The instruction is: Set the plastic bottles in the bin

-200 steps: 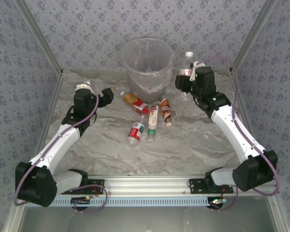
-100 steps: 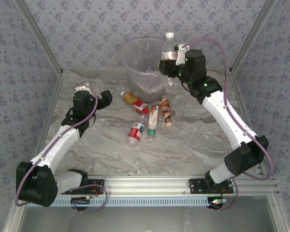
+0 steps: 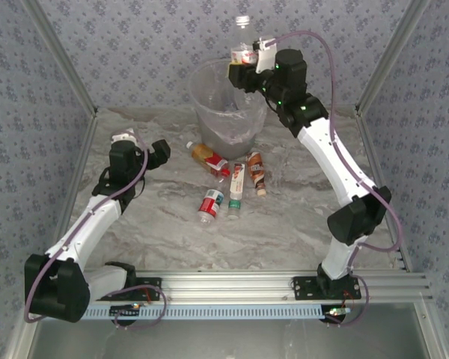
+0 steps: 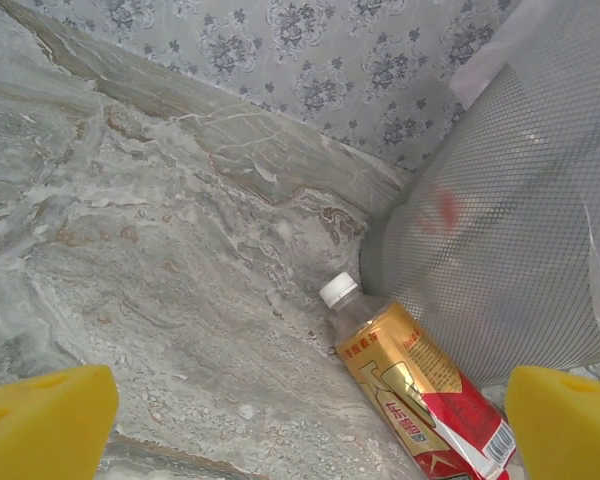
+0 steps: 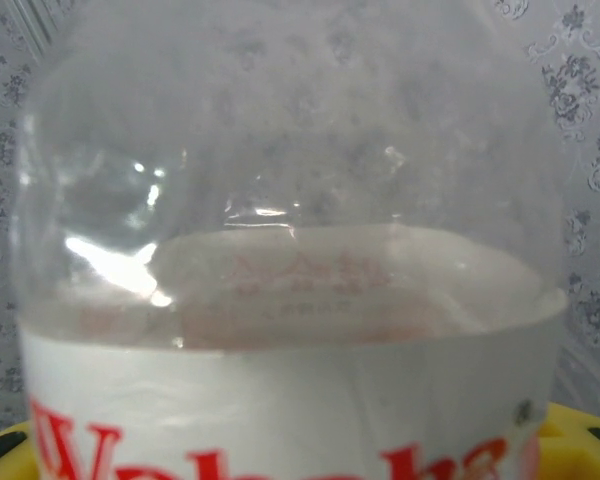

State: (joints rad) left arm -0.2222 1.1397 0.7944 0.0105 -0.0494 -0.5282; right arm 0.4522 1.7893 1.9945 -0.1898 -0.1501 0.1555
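Four plastic bottles (image 3: 209, 203) lie before the round grey bin (image 3: 209, 112); right gripper (image 3: 243, 69), high at its rim, pinches a clear bottle (image 3: 242, 34); left gripper (image 3: 156, 149) gapes.

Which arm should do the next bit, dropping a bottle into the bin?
Right. Its end effector grips a clear bottle upright, seemingly above the bin. The left end effector is open and empty, lower down beside the bin.
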